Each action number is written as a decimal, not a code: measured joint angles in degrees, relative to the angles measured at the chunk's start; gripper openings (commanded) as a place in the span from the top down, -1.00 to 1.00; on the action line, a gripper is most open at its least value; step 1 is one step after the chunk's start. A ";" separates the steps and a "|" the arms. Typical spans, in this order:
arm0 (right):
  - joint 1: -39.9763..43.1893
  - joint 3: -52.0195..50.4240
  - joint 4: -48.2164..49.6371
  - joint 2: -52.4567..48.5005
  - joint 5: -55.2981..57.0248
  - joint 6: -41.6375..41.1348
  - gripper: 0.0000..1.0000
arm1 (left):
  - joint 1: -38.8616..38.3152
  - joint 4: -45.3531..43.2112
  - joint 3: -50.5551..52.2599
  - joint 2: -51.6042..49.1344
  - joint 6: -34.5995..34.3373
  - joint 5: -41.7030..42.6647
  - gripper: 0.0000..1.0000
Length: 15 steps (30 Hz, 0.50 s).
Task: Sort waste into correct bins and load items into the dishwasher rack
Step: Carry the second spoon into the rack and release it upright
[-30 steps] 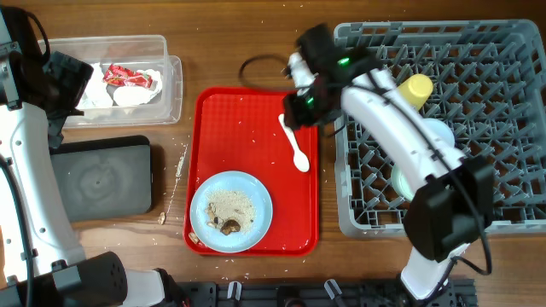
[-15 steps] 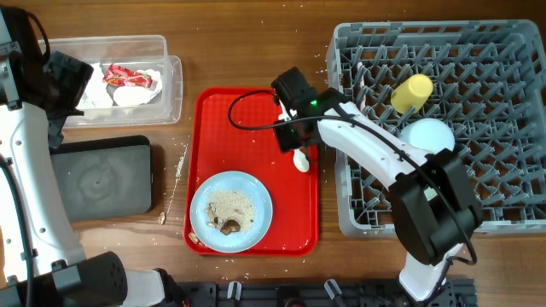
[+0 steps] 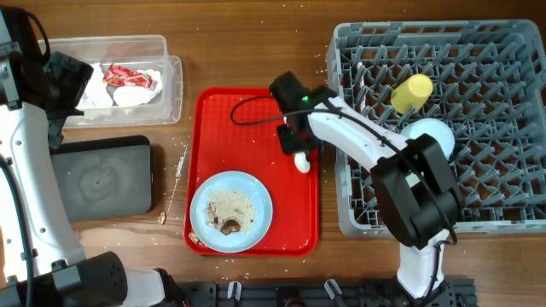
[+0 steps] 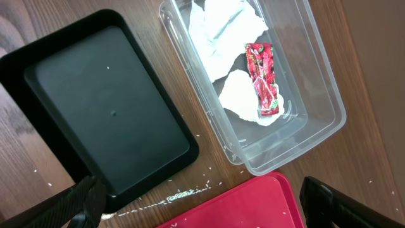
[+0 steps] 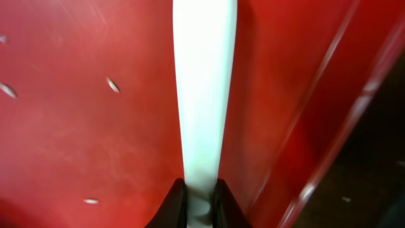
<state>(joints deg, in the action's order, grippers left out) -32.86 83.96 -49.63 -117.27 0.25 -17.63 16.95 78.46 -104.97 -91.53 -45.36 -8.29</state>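
Note:
My right gripper (image 3: 296,141) is down on the red tray (image 3: 220,128), shut on the handle of a white plastic spoon (image 5: 202,95) whose bowl (image 3: 301,162) lies on the tray. The large light blue plate (image 3: 250,194) with brown scraps sits at the tray's front. The grey dishwasher rack (image 3: 499,102) holds the yellow-green cup (image 3: 412,89) and a pale dish (image 3: 426,133). My left gripper (image 4: 202,206) is open and empty above the table, near the clear tub (image 4: 319,82) with white napkins (image 4: 218,28) and the red-and-white wrapper (image 4: 262,79), and the black tray (image 4: 104,107).
Crumbs and rice grains lie on the wood between the black tray (image 3: 107,179) and the red tray. The clear tub (image 3: 171,81) stands at the back left. A black cable loops over the tray's back edge (image 3: 256,64).
My right arm came straight down over the red tray and closed on the spoon's handle. The left arm has not moved.

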 measured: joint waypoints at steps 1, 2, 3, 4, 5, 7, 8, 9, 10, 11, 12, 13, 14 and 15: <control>0.94 2.43 -2.23 0.33 0.00 -0.17 0.91 | 0.00 -0.02 0.00 0.00 0.00 0.00 -1.00; 2.21 4.37 -3.52 1.33 -0.02 -0.15 0.91 | 0.00 0.00 0.00 0.00 0.00 0.02 -1.00; 3.72 5.92 -4.22 2.71 -0.04 -0.15 0.91 | 0.00 0.00 0.00 0.00 0.00 0.00 -1.00; 5.92 7.76 -4.94 4.85 0.02 -0.13 0.92 | 0.00 0.00 0.00 0.00 0.00 0.00 -1.00; 9.16 9.38 -5.03 8.07 0.13 -0.09 0.92 | 0.00 0.00 0.00 0.00 0.00 0.00 -1.00; 14.53 9.73 -5.49 11.56 0.11 1.51 0.91 | 0.00 0.00 0.00 0.00 0.00 0.00 -1.00; 17.22 9.81 -5.49 12.26 0.22 2.80 0.91 | 0.00 0.00 0.00 0.00 0.00 0.00 -1.00; 20.79 9.86 -5.46 12.46 0.33 4.96 0.88 | 0.00 0.00 0.00 0.02 0.00 0.00 -1.00; 22.69 9.84 -5.44 12.46 0.57 6.45 0.87 | 0.00 0.00 0.00 0.00 0.00 0.00 -1.00; 23.85 9.84 -5.44 12.46 1.03 7.52 0.85 | 0.00 0.00 0.00 0.00 0.00 0.02 -1.00; 24.65 9.84 -5.44 12.46 2.01 8.63 0.79 | 0.00 0.00 0.00 0.00 0.00 0.00 -1.00; 25.07 9.84 -5.44 12.46 3.08 9.33 0.66 | 0.00 0.00 0.00 0.02 0.00 0.02 -1.00; 25.18 9.84 -5.25 12.44 3.96 9.99 0.63 | 0.00 0.00 0.00 0.00 0.00 0.02 -1.00; 25.16 9.84 -5.18 12.44 4.37 10.49 0.59 | 0.00 0.00 0.00 0.00 0.00 0.00 -0.99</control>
<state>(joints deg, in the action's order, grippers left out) -7.70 93.80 -54.81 -104.84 4.62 -7.14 16.95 78.46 -104.97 -91.53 -45.36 -8.29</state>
